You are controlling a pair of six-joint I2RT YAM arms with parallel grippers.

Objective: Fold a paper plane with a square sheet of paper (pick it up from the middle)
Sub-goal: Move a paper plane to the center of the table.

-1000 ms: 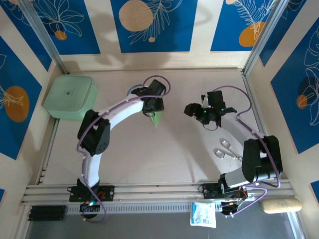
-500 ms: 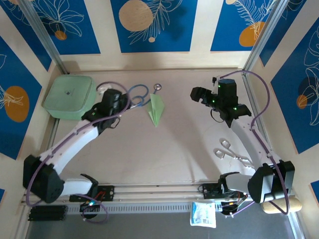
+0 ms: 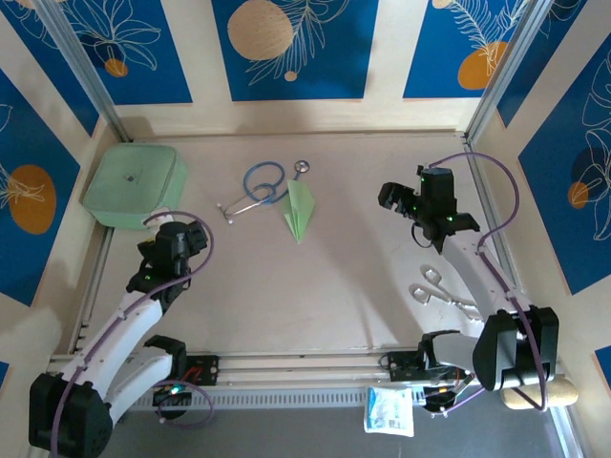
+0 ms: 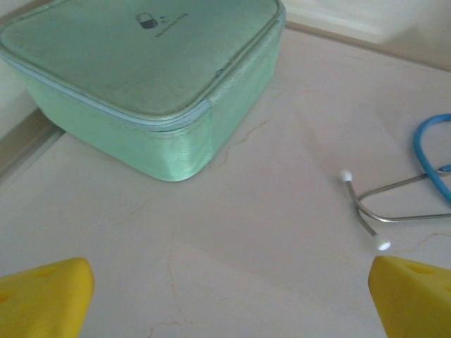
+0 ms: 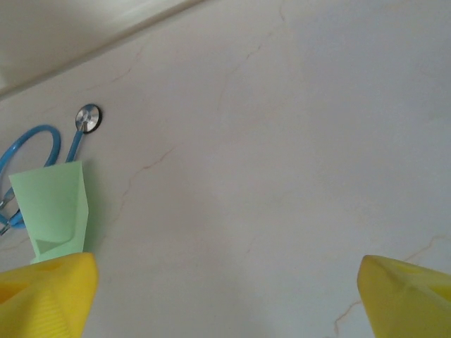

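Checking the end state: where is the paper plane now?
In the top view, the paper plane lies on the table, far centre, just right of the blue stethoscope, with neither arm touching it.

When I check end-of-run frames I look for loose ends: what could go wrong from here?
1. The paper plane lies right beside the stethoscope, perhaps touching it; any nudge to the tubing could shift or crush the light paper.
2. The scissors lie close by the right arm; swinging home, it might knock them.
3. The left gripper, jaws open, faces the mint-green box and could clip it.
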